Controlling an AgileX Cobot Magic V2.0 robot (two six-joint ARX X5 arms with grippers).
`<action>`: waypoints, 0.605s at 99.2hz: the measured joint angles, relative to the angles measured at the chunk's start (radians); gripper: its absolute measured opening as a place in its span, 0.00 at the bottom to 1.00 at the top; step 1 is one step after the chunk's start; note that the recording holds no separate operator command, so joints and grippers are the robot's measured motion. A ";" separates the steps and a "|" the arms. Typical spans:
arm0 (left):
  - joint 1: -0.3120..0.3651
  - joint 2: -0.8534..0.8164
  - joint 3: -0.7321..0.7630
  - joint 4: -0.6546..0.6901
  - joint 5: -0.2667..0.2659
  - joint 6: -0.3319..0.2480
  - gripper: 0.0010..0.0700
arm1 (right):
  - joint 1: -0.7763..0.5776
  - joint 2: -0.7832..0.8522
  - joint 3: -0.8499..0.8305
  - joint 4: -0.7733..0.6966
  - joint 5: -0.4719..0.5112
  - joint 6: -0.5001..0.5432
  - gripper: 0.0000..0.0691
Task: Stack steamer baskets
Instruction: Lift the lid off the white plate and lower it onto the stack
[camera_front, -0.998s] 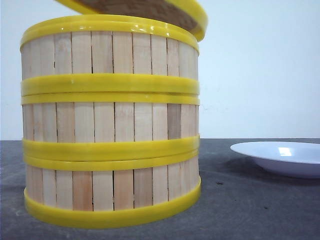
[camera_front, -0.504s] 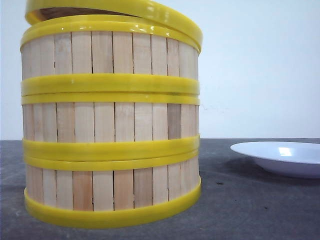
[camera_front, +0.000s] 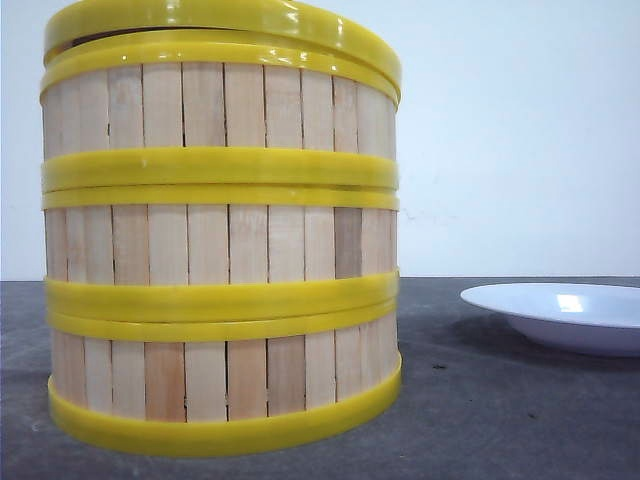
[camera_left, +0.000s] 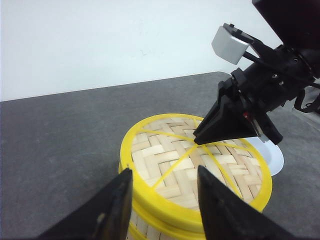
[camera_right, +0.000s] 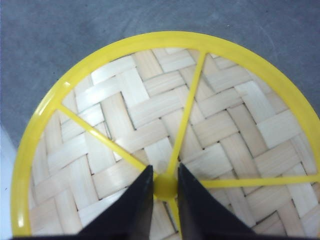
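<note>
Woven yellow-rimmed lid (camera_right: 165, 125) over dark tabletop (camera_right: 75, 30), right gripper (camera_right: 165, 187) closed on its central yellow knob (camera_right: 165, 187)

Right gripper (camera_right: 165, 192): fingers pinched close on a small yellow knob (camera_right: 165, 187); arm reaches down from 2 o'clock in left wrist view. Left gripper (camera_left: 162, 200): fingers spread, holding nothing.

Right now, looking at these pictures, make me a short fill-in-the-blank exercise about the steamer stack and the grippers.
1. The steamer baskets stand stacked ____ high.
2. The right gripper is shut on the lid's central ____.
3. The white plate rests on the ____ beside the stack.
4. The left gripper is open and holds ____.

Missing words: three; knob; table; nothing
</note>
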 joint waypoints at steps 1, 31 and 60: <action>0.000 0.000 0.000 0.000 0.000 0.000 0.33 | 0.000 0.002 0.000 0.000 0.000 0.000 0.08; 0.000 0.000 0.000 -0.015 0.000 0.000 0.33 | 0.003 0.018 0.000 0.005 0.001 0.000 0.08; 0.000 0.000 0.000 -0.022 0.000 0.000 0.33 | 0.024 0.018 0.000 0.011 0.017 0.000 0.08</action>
